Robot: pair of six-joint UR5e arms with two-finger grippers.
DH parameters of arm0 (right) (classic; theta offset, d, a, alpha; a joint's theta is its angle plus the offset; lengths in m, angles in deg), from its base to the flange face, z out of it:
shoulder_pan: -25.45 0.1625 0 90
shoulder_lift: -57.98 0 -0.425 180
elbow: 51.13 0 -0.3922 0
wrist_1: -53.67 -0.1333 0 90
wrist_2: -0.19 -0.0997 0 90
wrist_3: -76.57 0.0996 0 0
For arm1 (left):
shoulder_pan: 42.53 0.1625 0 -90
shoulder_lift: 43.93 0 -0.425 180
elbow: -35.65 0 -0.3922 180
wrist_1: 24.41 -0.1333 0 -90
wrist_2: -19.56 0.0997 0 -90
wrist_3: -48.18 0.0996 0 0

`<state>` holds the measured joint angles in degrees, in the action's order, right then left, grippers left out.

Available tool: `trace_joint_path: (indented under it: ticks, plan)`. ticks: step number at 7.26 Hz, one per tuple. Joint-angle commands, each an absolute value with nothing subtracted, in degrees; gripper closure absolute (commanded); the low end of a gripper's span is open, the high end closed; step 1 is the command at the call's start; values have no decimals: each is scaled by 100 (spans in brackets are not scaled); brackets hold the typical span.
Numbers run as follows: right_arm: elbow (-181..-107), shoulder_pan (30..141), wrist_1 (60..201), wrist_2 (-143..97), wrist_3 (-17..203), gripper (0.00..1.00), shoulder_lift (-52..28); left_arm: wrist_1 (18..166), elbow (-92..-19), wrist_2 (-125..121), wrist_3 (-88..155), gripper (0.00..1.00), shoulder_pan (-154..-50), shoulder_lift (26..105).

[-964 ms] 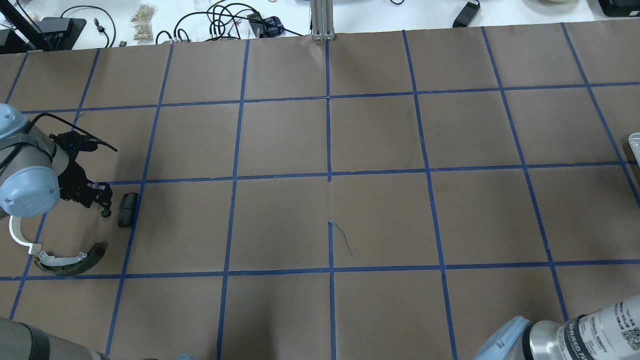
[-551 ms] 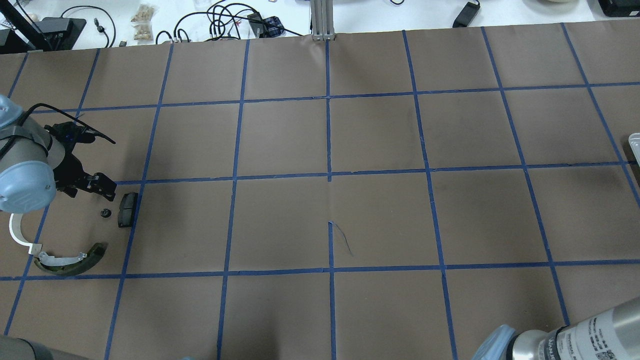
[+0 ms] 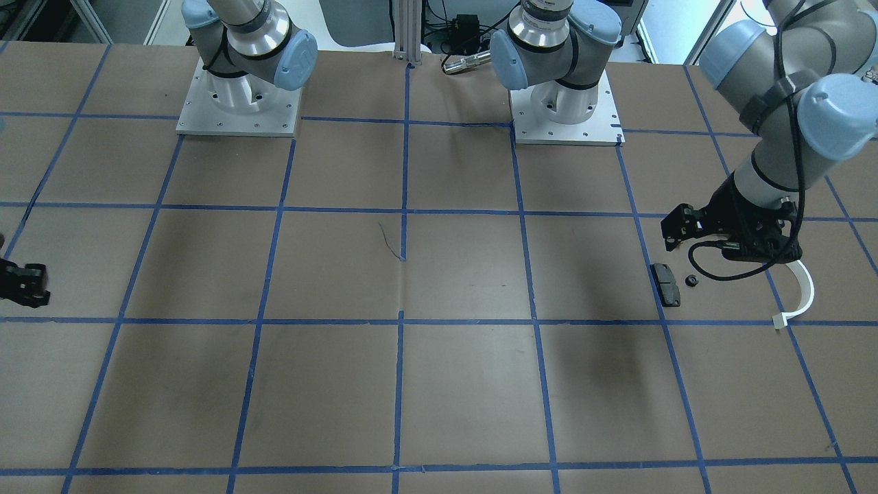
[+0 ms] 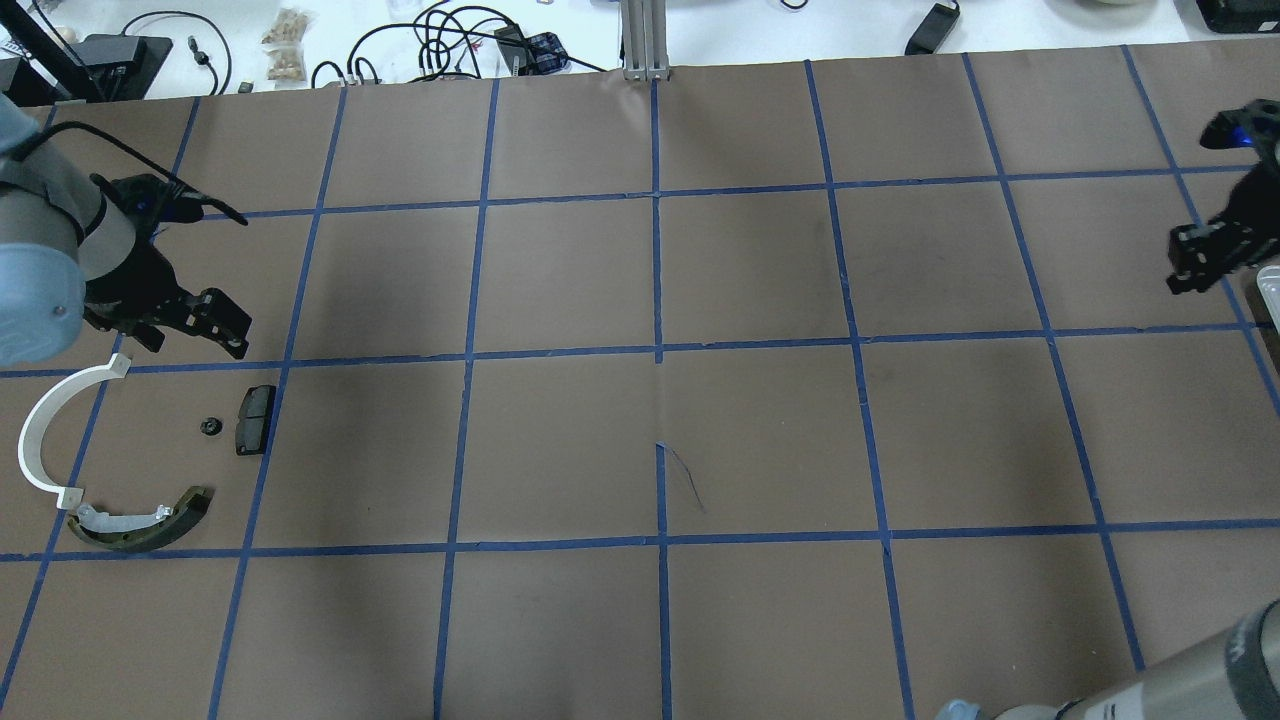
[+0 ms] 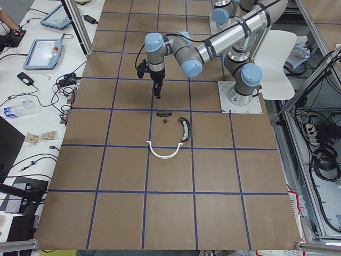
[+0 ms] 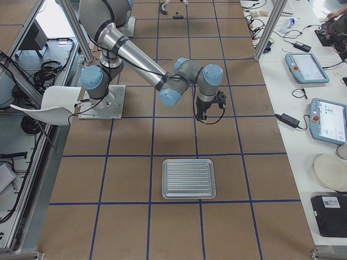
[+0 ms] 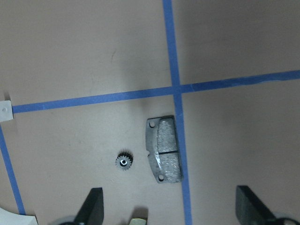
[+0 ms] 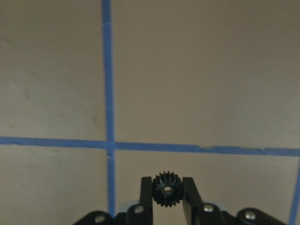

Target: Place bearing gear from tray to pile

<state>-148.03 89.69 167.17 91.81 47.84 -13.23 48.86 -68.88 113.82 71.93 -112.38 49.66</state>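
Black gear (image 7: 124,162); white strip (image 4: 28,435); brown table (image 4: 760,430), blue grid tape (image 4: 657,270).

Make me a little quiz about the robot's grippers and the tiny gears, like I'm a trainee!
1. True or false: the left gripper is open.
2. What does the right gripper pinch? A) a small black gear B) a white strip C) nothing
3. Fill in: a tiny gear lies loose beside the flat black ____.
Key: 1 true; 2 A; 3 pad.
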Motion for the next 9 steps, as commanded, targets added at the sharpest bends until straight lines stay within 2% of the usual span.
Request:
trace_joint_path:
  ticks: [1,3,4,7,9]
  plan:
    - [-14799,10283,16625,8672,6427,100,-1366,5897,-6089,11307,5539,0,-12289,4608]
    - [-14808,11424,16686,8466,7948,100,-1357,6076,-5403,11150,4189,0,-13468,4756]
    - [-14808,11996,16713,8439,8583,100,-1339,6032,-5408,11166,4063,0,-13751,4730]
    - [-14878,12975,17002,8211,9133,100,-1164,6014,-5470,10912,4307,0,-13772,4704]
    - [-14878,13389,17624,8228,9641,100,-735,6014,-5470,10920,4308,0,-13763,4704]
